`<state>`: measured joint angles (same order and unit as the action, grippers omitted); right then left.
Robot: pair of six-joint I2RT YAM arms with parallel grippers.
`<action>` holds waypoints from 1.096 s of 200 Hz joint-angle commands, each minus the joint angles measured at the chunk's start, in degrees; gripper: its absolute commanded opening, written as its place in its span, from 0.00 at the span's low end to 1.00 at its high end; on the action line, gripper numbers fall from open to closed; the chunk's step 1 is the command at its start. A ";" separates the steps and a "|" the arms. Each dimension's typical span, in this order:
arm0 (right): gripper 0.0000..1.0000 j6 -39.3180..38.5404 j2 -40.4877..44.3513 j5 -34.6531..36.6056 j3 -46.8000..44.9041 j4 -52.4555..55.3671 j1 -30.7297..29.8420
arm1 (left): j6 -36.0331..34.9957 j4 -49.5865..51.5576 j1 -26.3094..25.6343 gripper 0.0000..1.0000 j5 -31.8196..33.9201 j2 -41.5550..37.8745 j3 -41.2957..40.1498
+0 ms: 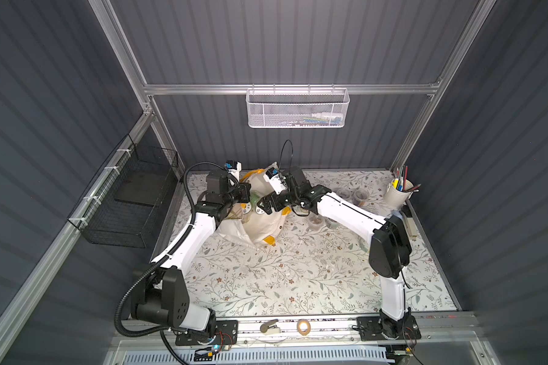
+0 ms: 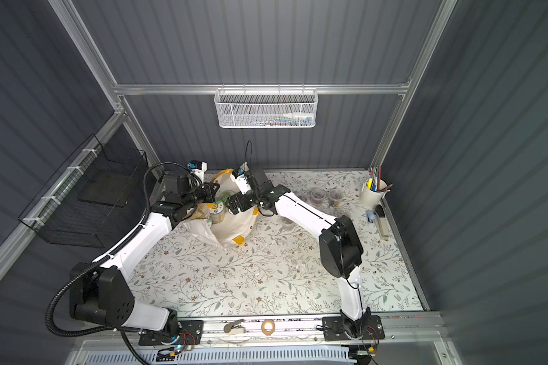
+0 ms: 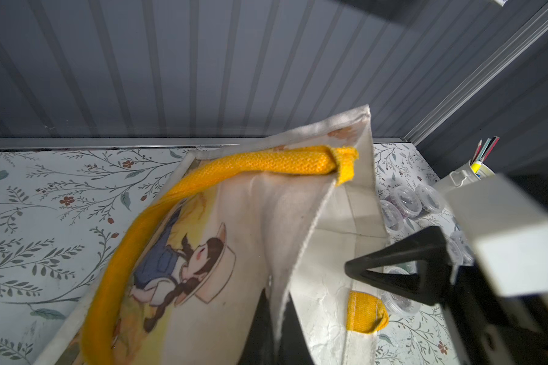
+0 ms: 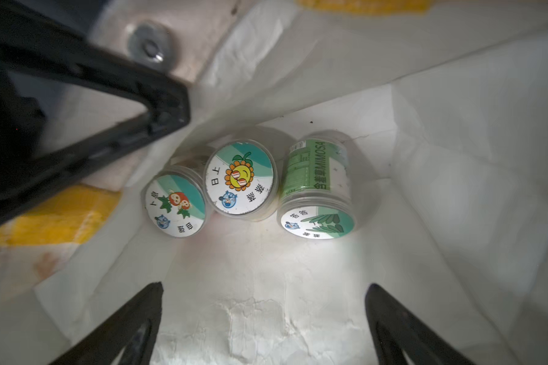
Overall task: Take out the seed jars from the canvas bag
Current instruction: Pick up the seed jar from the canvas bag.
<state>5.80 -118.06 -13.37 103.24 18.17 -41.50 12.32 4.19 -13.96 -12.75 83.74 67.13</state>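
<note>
The canvas bag lies slumped at the back left of the table, with its mouth held open. My left gripper is shut on the bag's canvas rim beside the yellow handle. My right gripper is open at the bag's mouth with nothing between its fingers. Deep inside lie three seed jars with green-white pictured lids, apart from the fingers. Several small clear seed cups stand on the table right of the bag.
A white pen cup stands in the back right corner. A white mesh basket hangs on the back rail, and a black wire basket hangs on the left wall. A tape roll lies on the front rail.
</note>
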 commanded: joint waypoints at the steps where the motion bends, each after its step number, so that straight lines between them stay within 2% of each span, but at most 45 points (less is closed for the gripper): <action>1: 0.99 -0.71 -2.58 1.98 2.95 0.45 -0.26 | 0.25 -0.76 -0.19 0.00 -1.39 -1.22 0.57; 150: 0.99 4.16 -21.20 5.19 20.06 -1.50 -0.18 | 0.87 -0.76 -0.19 0.00 -2.36 -1.96 0.37; 219: 0.98 5.41 -24.07 4.86 20.10 -0.36 0.25 | 0.78 -0.67 -0.19 0.00 -2.26 -2.11 0.25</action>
<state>10.20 -140.86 -8.97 122.93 16.25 -41.60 12.73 4.25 -13.96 -13.74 83.46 67.13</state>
